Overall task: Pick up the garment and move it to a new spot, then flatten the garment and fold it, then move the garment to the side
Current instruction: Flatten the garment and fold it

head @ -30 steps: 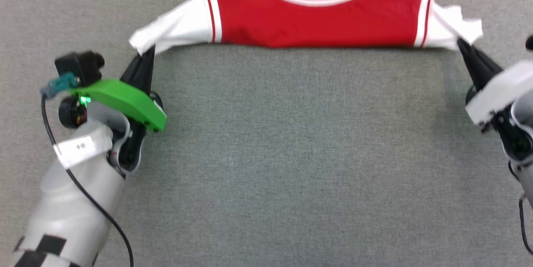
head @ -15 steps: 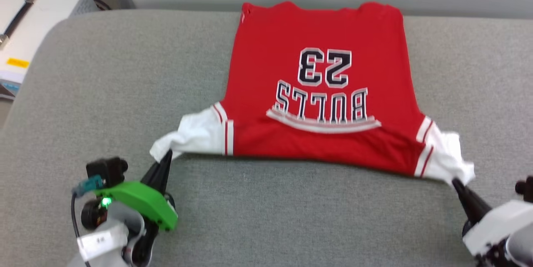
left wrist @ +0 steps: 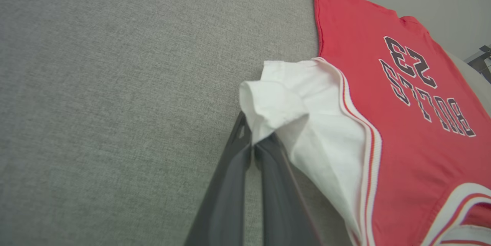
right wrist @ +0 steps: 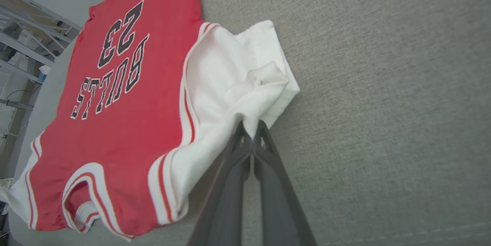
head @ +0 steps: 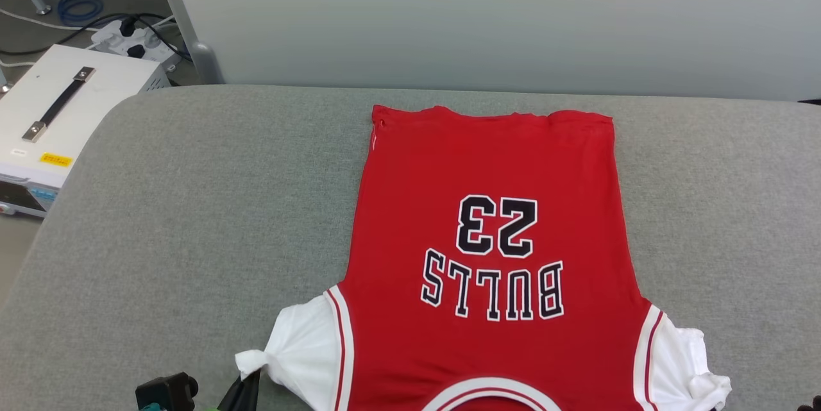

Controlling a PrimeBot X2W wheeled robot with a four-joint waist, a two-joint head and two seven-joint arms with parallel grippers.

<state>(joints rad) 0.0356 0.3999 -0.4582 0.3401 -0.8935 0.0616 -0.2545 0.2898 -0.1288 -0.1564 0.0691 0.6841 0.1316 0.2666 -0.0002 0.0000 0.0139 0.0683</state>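
Grey desk (head: 192, 206) carries the shirt (head: 487, 161) lettering-up, the left hand (left wrist: 252, 143) clamped on one white sleeve (left wrist: 307, 123) and the right hand (right wrist: 251, 130) clamped on the other.

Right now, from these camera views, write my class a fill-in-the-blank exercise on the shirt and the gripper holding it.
1. The body of the shirt is coloured ____.
2. The number printed on it is ____.
3. The left gripper is shut on a sleeve coloured ____.
4. The fabric surface under the shirt is coloured ____.

Missing words: red; 23; white; grey.
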